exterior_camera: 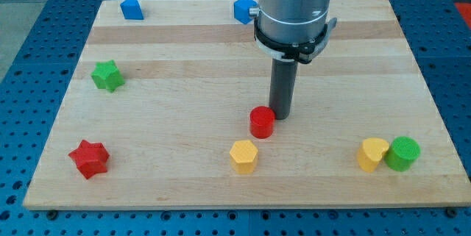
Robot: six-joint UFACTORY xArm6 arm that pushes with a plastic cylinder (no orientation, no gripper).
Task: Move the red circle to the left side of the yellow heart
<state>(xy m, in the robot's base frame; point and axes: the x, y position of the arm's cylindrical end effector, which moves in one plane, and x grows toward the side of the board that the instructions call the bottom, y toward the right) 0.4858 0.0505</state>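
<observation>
The red circle (262, 122) is a short red cylinder on the wooden board (184, 81), a little below its middle. My tip (281, 114) stands just to the right of it and slightly above in the view, touching or almost touching its edge. The yellow heart (372, 154) lies near the board's lower right, far to the right of the red circle. A green cylinder (403, 153) sits right against the heart's right side.
A yellow hexagon (243, 156) lies just below the red circle. A red star (89, 158) is at lower left, a green star (107, 76) at left. Two blue blocks sit along the top edge (132, 7), one (243, 9) partly behind the arm.
</observation>
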